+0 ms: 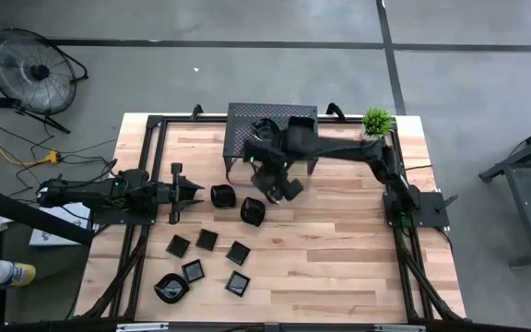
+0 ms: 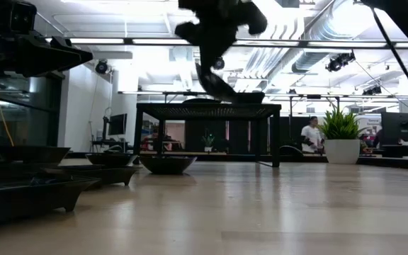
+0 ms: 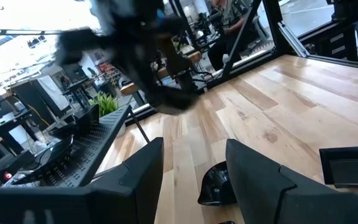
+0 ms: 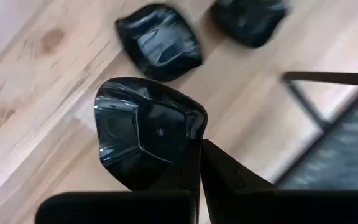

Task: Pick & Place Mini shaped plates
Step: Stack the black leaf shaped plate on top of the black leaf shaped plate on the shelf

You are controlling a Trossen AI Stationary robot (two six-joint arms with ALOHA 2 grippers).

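The right pincer (image 1: pixel 284 187) hung above the counter (image 1: pixel 339 249), just off the rack's (image 1: pixel 270 120) front edge, toward six o'clock from it in the high view. Its fingers were pressed together on the rim of one mini shaped plate (image 4: pixel 148 134), a glossy black dish with rounded corners, held clear of the wood. In the low view that held plate (image 2: pixel 214 83) hung tilted in the air beside the rack's top.

The left pincer (image 1: pixel 194 191) waited at nine o'clock from the right one, over the counter's left part, its fingers (image 3: pixel 143 168) standing apart with nothing between them.

Two loose plates (image 1: pixel 223 195) (image 1: pixel 253 212) lay just left of the held one. Further plates (image 1: pixel 207 240) lay spread toward seven o'clock, near the counter's front-left corner. Two dishes (image 1: pixel 264 124) rested on the rack. A potted plant (image 1: pixel 377 121) stood at the counter's far-right corner.
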